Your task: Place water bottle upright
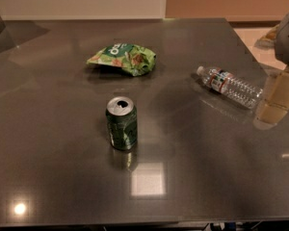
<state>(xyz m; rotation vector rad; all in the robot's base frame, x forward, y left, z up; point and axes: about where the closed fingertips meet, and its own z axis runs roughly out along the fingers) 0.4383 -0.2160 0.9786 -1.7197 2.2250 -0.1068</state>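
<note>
Three things sit on the dark bench point(62, 177): a crumpled green bag point(123, 59) toward the far side, a green can point(121, 123) standing upright near the middle, and the bottle point(229, 86) off to the right. The bottle lies flat on its side, its white cap point(200, 71) pointing toward the bag and its base toward the right edge. It is well apart from both the can and the bag.

The hand point(278, 97) hangs well above the right edge of the bench, in view just beside the bottle's base end. From where I stand I cannot tell whether it touches the bottle, but it is set wide. The bottle lies full length on the bench, so it does not look lifted.

I judge the task to be at its first step: the approach, with no grasp made yet. The next move calls for the hand to come squarely across the ribbed body and close on it. A round bottle will likely roll off if nudged from one side, and thin plastic gives under a hard squeeze. After that comes a lift, a turn to bring the cap up, and the base set flat on the bench before letting go. A slim bottle tips easily, so the release wants the base fully down.
</note>
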